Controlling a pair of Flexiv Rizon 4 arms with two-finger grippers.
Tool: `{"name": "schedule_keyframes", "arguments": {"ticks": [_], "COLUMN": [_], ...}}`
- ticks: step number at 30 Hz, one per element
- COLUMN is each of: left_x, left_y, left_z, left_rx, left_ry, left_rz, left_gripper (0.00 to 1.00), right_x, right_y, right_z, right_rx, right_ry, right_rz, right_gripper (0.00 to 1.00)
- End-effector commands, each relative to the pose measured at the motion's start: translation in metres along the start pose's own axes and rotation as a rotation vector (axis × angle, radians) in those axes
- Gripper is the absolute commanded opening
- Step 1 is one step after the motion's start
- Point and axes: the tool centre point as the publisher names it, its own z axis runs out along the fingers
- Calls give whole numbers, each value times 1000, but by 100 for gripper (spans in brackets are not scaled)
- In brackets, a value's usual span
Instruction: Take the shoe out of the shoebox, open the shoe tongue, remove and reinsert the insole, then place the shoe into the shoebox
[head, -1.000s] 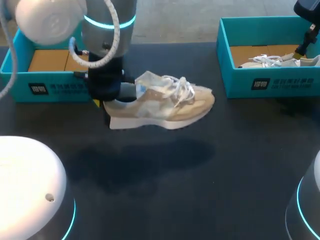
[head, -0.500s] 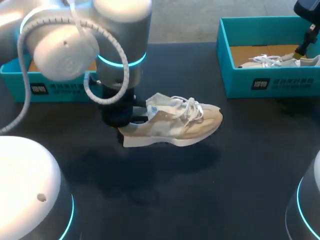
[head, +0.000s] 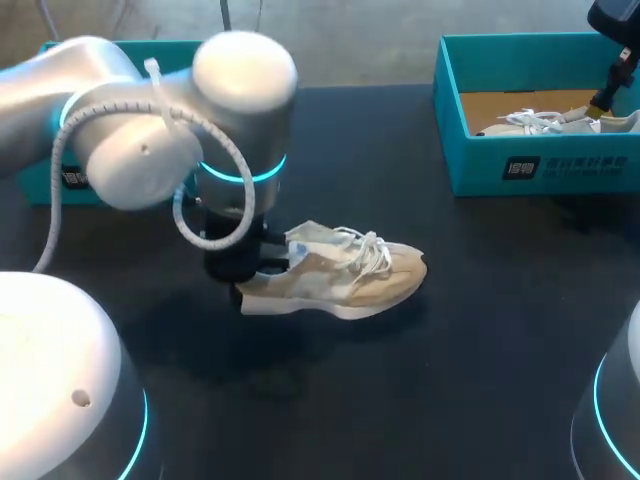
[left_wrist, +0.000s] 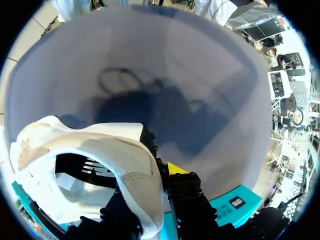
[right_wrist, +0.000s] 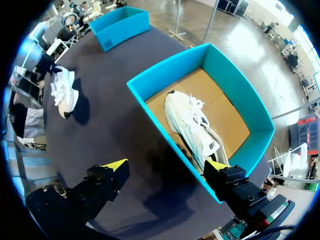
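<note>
A dark table (head: 480, 330) carries two open teal boxes along its far edge. The left box (head: 40, 185) stands at the far left, the right box (head: 480, 150) at the far right, well apart. Between them and nearer, a beige shoe (head: 335, 275) with white laces hangs low over mid-table, held at the heel by the left gripper, toe to the right. Its shadow falls on the surface just below.
</note>
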Motion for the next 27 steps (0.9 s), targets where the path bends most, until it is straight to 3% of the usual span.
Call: {"name": "schedule_keyframes", "arguments": {"ticks": [1, 12, 25, 26, 27], "left_x": [-16, -32, -31, -30, -30], "left_y": [3, 6, -4, -4, -5], "left_z": [21, 42, 56, 57, 57], "left_rx": [13, 18, 67, 71, 77], "left_ry": [6, 23, 50, 54, 50], "left_rz": [-7, -2, -6, -8, -12], "left_gripper": [0, 0, 0, 11, 35], "right_x": [0, 0, 0, 0, 0], "right_y": [0, 0, 0, 0, 0], "right_z": [0, 0, 0, 0, 0], "right_rx": [0, 0, 0, 0, 0], "right_ry": [0, 0, 0, 0, 0], "right_rz": [0, 0, 0, 0, 0], "right_gripper": [100, 100, 100, 100, 100]}}
